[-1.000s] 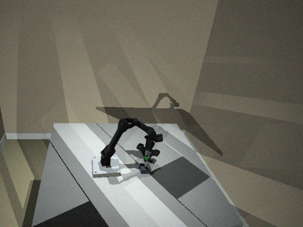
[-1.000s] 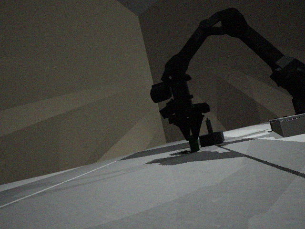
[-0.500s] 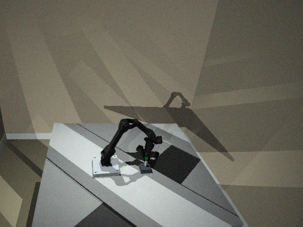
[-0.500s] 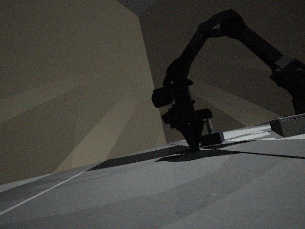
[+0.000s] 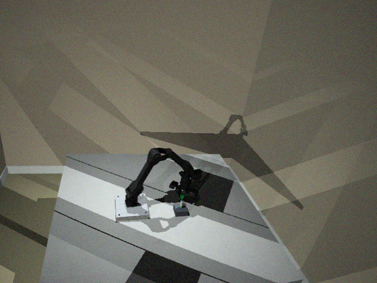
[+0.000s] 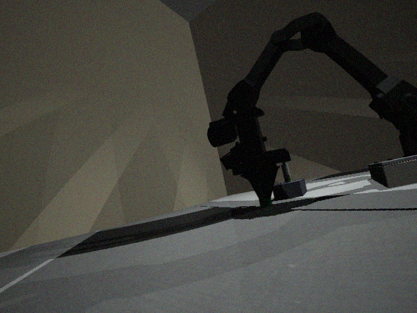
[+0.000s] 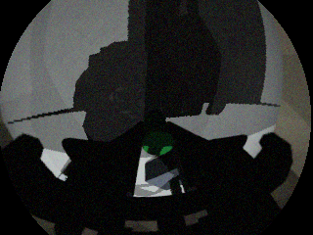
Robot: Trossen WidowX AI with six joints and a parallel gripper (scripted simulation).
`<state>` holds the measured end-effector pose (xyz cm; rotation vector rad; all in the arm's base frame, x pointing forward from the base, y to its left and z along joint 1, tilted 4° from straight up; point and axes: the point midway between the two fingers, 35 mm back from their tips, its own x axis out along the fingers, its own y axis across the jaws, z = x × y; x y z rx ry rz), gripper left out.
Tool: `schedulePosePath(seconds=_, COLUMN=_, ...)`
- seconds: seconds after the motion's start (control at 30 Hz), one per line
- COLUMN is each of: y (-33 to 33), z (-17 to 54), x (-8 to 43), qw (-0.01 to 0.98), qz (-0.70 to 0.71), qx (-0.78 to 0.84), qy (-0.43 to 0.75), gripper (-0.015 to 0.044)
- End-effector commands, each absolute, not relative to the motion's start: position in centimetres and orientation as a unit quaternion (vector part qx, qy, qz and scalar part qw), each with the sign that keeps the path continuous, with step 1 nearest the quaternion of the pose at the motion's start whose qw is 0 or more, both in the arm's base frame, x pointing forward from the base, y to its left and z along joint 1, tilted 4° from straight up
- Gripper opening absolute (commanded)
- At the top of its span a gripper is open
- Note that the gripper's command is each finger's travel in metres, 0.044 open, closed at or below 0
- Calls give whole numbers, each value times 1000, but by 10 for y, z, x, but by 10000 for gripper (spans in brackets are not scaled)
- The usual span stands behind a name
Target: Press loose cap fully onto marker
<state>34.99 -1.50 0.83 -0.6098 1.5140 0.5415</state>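
The tool (image 6: 264, 198) is down at the worktop (image 6: 235, 263), its fingers pinching the green cap (image 7: 156, 141), which sits between the tips and seems to be standing on the surface. In the exterior view no green shows under the dark fingertips, so I judge the pinch low on the cap.

What matters for the next move is where the marker (image 6: 286, 173) lies from here. It stands upright in the holder block (image 6: 290, 189), just beside the tool, on the side towards the bottom edge of the top view. Its long axis runs straight up, and its tip sits well above the level of the pinched cap. So, as I read it, the cap has to be lifted clear above that tip, carried the short way sideways towards that edge, and lowered along the marker's axis with its open end down.

Whether the cap is held dead upright I cannot tell.
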Motion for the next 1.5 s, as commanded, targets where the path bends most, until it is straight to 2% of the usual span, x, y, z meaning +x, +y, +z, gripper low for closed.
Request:
schedulePosePath(seconds=0.0, y=-15, z=18, x=353, qw=657, qz=234, qx=-273, qy=662, gripper=0)
schedulePosePath(seconds=0.73, y=-14, z=67, x=349, qw=650, qz=242, qx=-266, qy=669, gripper=0)
schedulePosePath(seconds=1.47, y=-89, z=115, x=315, qw=649, qz=240, qx=-268, qy=671, gripper=0)
